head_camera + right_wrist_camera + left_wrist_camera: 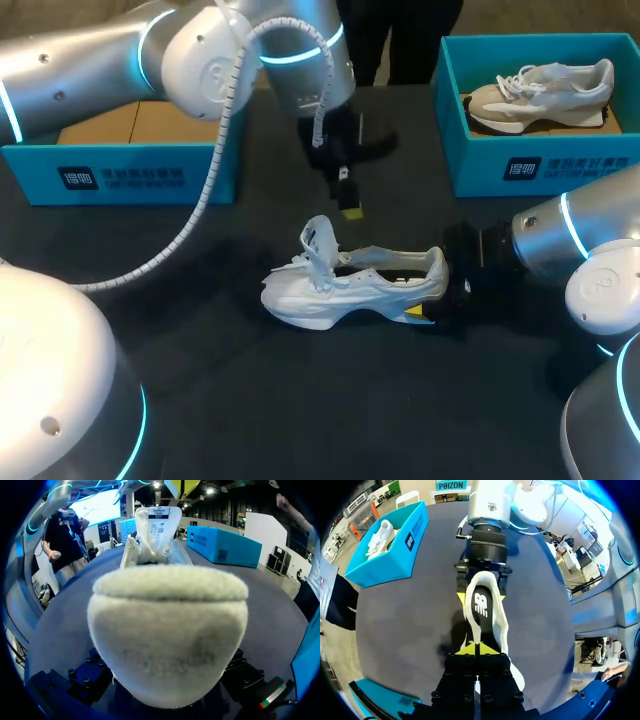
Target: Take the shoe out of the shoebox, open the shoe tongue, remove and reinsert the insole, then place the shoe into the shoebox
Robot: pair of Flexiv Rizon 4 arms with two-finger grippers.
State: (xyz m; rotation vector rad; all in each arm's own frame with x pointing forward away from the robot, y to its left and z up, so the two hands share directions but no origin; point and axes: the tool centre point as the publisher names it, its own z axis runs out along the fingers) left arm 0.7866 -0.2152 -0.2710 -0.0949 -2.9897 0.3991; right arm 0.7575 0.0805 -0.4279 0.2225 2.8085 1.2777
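A white shoe (pixel 350 285) stands upright in the middle of the dark table, its tongue (pixel 320 240) pulled up. A black insole (pixel 481 605) shows inside it. My right gripper (pixel 432 300) holds the heel (pixel 167 630), with one yellow tip on each side of it. My left gripper (pixel 476 649) hangs just above the shoe near the tongue, with its tips pressed together and nothing visible between them. An open blue shoebox (pixel 130 165) stands at the back left with no shoe showing in it.
A second blue shoebox (pixel 540 165) at the back right holds a beige shoe (pixel 540 95). My left arm's cable loops down over the table on the left side.
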